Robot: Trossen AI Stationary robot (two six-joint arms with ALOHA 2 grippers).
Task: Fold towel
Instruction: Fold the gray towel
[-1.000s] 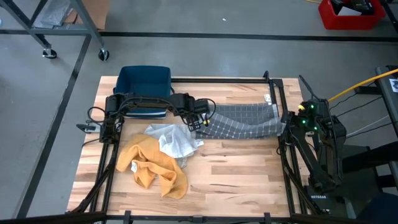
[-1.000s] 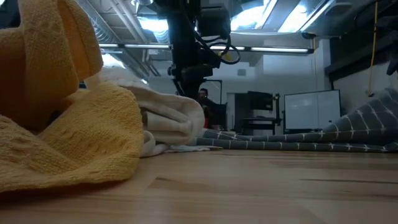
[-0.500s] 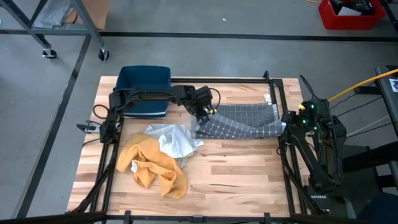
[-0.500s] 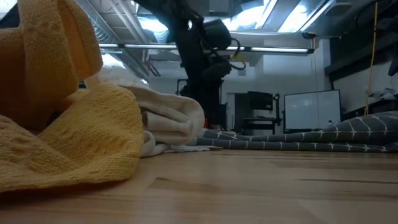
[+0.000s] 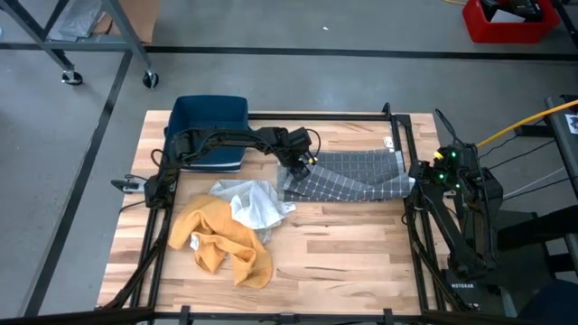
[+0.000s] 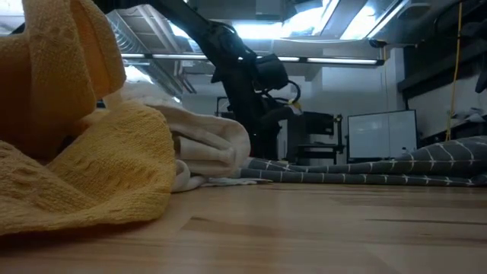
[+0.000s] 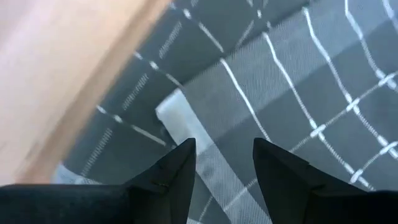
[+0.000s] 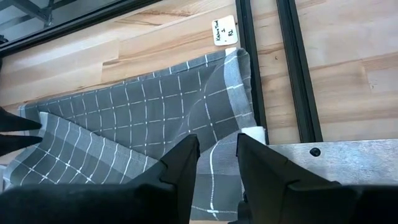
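Note:
The grey checked towel [image 5: 348,176] lies flat near the table's far right. Its left part is folded over, and its right end rises slightly against the black rail [image 5: 406,153]. My left gripper [image 5: 298,170] is open just above the towel's left end [image 7: 298,93], close to a white label [image 7: 177,112]. In the low view it leans over that end [image 6: 262,141]. My right gripper [image 8: 217,146] is open over the towel's right end [image 8: 217,93], fingers on either side of an edge there. I see no contact.
A yellow towel [image 5: 221,239] and a pale crumpled cloth [image 5: 253,203] lie heaped at the near left, filling the low view's left side [image 6: 84,152]. A blue bin [image 5: 209,131] stands at the far left. Bare wood lies at the near right [image 5: 352,253].
My left gripper has moved lower over the towel's left end and turned. The towel's left part now lies folded over. In the low view, the towel's right end has sunk lower.

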